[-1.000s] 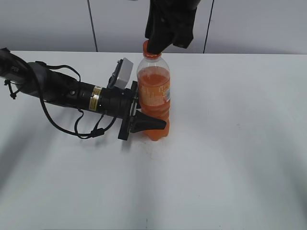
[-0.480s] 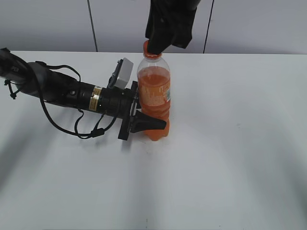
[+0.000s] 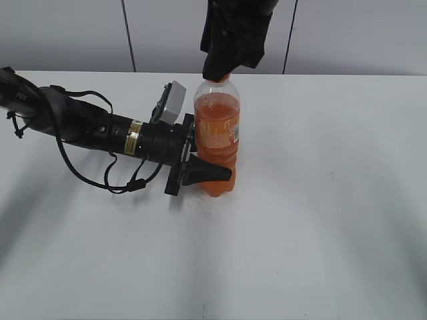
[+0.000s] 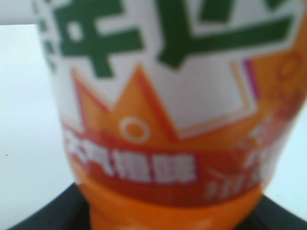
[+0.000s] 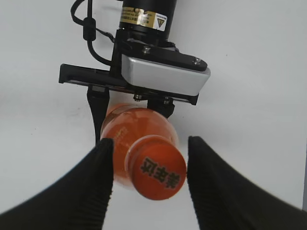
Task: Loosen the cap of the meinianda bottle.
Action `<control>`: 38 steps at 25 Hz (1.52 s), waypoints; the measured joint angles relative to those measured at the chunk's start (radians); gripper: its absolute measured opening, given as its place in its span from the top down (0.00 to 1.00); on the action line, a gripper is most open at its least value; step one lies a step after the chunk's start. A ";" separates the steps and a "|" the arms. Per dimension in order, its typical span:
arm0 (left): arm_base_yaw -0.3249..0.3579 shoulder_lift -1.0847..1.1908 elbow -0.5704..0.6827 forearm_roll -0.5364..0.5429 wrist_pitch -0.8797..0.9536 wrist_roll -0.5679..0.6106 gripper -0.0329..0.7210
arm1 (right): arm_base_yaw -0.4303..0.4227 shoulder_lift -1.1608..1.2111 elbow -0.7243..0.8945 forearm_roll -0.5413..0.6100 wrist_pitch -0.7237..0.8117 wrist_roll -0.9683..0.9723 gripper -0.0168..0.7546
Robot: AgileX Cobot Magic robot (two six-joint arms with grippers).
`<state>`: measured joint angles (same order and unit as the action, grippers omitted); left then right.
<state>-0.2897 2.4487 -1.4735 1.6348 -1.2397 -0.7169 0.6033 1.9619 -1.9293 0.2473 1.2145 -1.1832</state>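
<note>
closest to where i stand there is only bare white table (image 3: 300, 253). a little further in, the meinianda bottle (image 3: 216, 140) stands upright near the middle of the table, full of orange drink almost to its shoulder, with its orange label facing right and forward.

the left gripper (image 3: 200, 172) comes in from the left, lying low along the tabletop, and clamps the bottle's lower body. one dark finger (image 3: 208, 173) crosses the front of the waisted part, and the other is hidden behind the bottle. black cables (image 3: 113, 183) loop off the arm onto the table. the left wrist view is filled by the blurred label, white patch with green characters above, an orange band with white lettering below, so the bottle sits right up against that camera.

above, the right gripper (image 5: 149, 158) hangs straight down over the neck. in the right wrist view its two ribbed black fingers (image 5: 98, 175) stand either side of the cap (image 5: 158, 167), which is orange with dark characters printed on top. the right finger is just beside the cap, and there is a clear gap on the left, so the jaws are parted and not pinching it. from the front the cap is hidden behind the gripper.

behind it all runs a pale grey wall (image 3: 360, 33) with dark vertical seams.
</note>
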 joint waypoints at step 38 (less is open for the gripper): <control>0.000 0.000 0.000 -0.003 0.001 -0.007 0.43 | 0.000 -0.048 -0.032 -0.085 0.002 1.439 0.38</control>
<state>-0.2897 2.4487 -1.4735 1.6317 -1.2388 -0.7241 0.6033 1.9139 -1.9608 0.1620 1.2166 0.2560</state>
